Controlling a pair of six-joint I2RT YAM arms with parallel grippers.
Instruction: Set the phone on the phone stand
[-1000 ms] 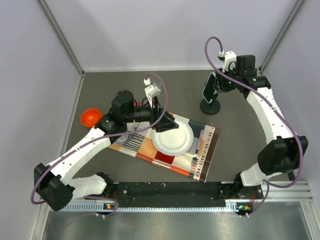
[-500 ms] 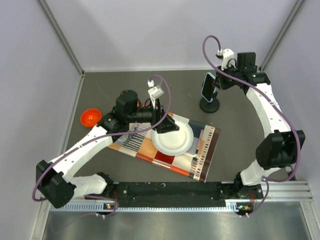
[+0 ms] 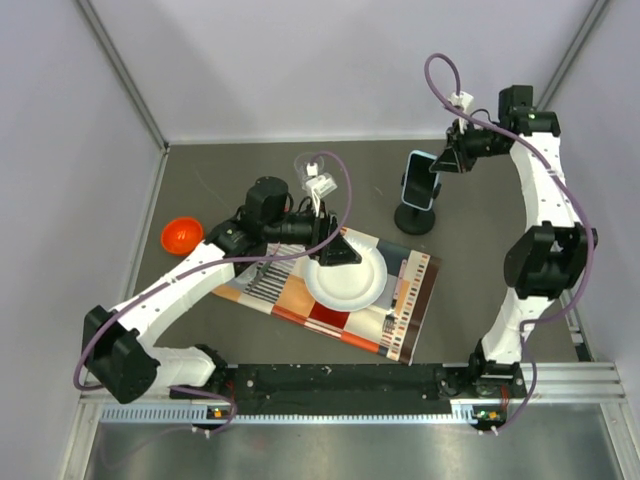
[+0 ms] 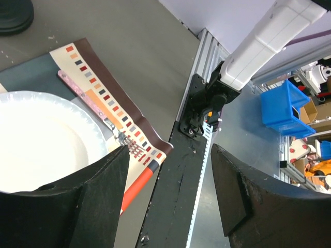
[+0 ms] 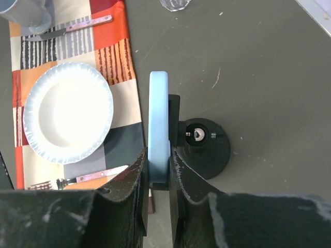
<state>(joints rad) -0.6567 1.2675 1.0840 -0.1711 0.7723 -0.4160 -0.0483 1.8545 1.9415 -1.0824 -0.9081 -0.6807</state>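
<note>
The phone, with a black screen and light blue rim, stands upright against the head of the black phone stand at the back right. In the right wrist view I see its blue edge beside the stand's clamp and the round base. My right gripper is shut on the phone's edge, one finger on each side. My left gripper is open and empty above the white plate.
A patterned placemat holds the plate and pink-handled cutlery. An orange bowl sits at the left. A clear cup stands at the back. A grey cup is on the mat.
My right arm has swung outward and its wrist has turned, with the phone now more upright against the stand's head. My left gripper has moved slightly lower over the plate.
</note>
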